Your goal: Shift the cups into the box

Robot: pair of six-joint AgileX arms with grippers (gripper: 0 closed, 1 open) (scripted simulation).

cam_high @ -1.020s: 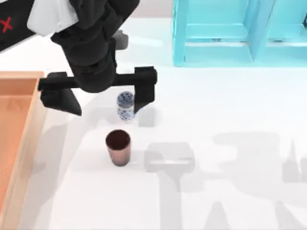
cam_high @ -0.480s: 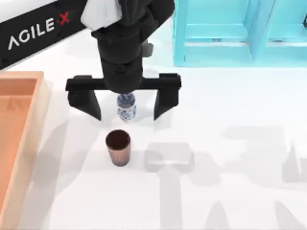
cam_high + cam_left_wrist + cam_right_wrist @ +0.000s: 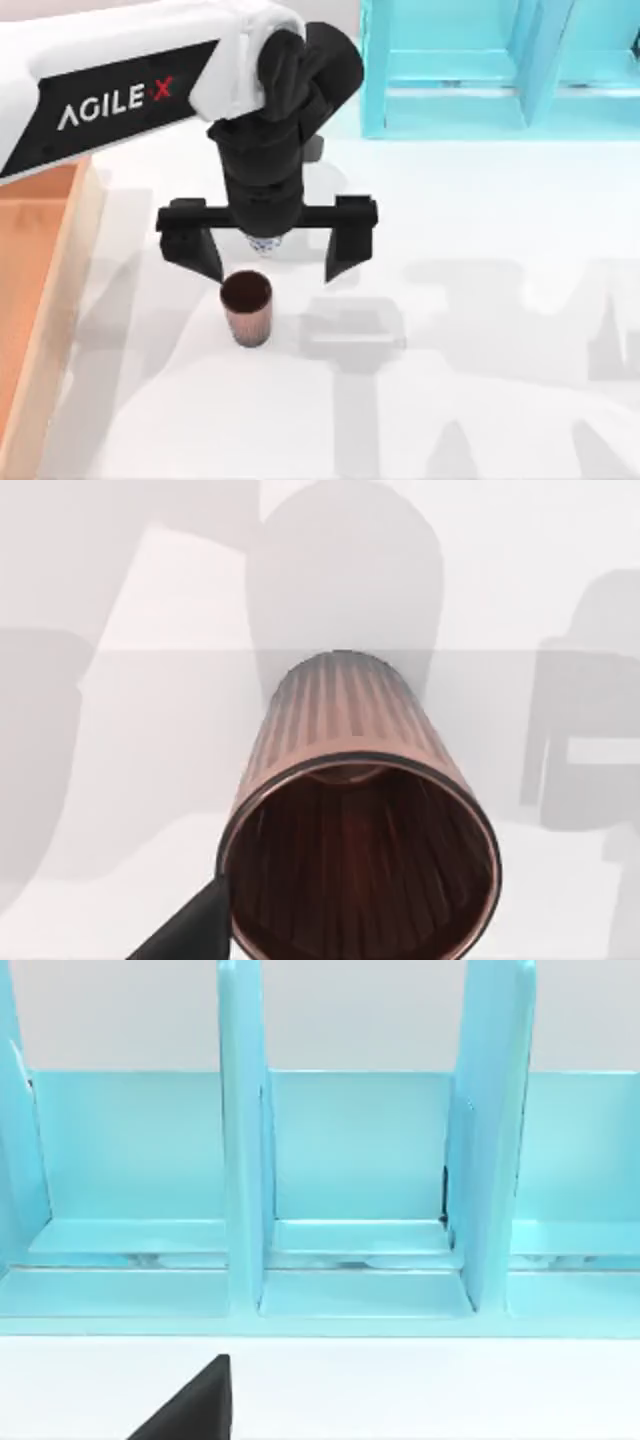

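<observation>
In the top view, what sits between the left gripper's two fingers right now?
The brown cup stands between the open left gripper's fingers. The blue-patterned white cup is just behind, mostly hidden under the wrist.

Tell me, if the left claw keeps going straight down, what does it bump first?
Probably the ribbed reddish-brown cup, peeking out under the open left gripper in the top view. The small white cup with blue pattern stands just behind; depth is hard to judge.

The reddish-brown cup (image 3: 350, 810) has ribbed, slightly glossy walls, the box (image 3: 40, 300) looks matt light wood, the table (image 3: 500, 400) smooth white.
</observation>
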